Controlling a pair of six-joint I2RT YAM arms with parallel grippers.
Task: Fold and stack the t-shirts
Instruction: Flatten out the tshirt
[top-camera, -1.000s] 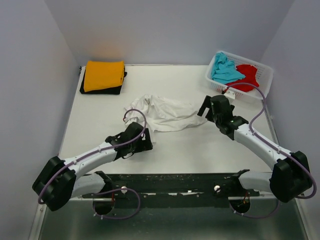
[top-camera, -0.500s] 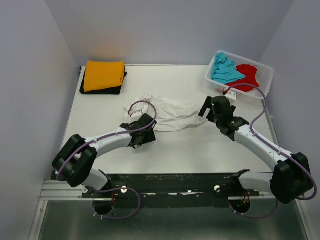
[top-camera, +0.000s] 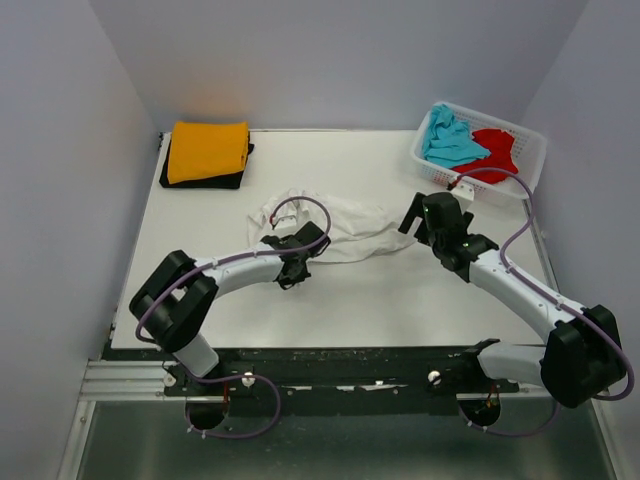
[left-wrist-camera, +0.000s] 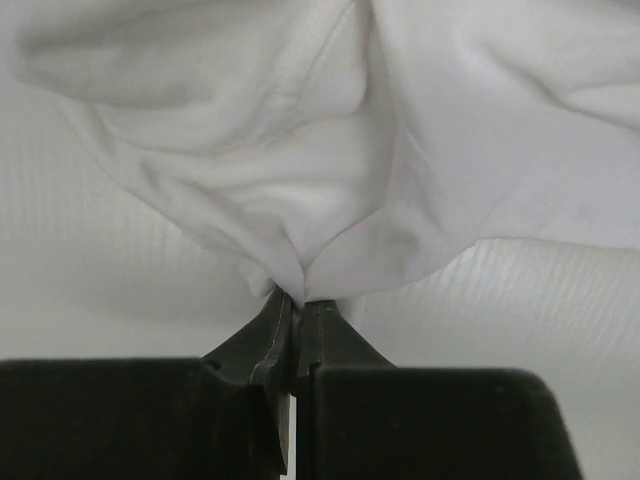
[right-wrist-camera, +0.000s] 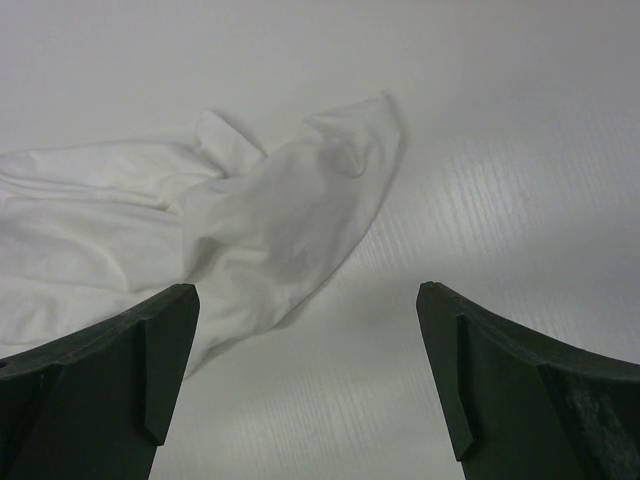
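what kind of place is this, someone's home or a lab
Most likely a lab test cell, not a home: a white table boxed in by bare walls, a left arm and right arm bolted at its near edge, and a basket of crumpled t-shirts.

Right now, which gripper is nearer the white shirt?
Left. The left gripper is shut on a pinch of the white shirt at its near edge. The right gripper is open by the shirt's right end, holding nothing.
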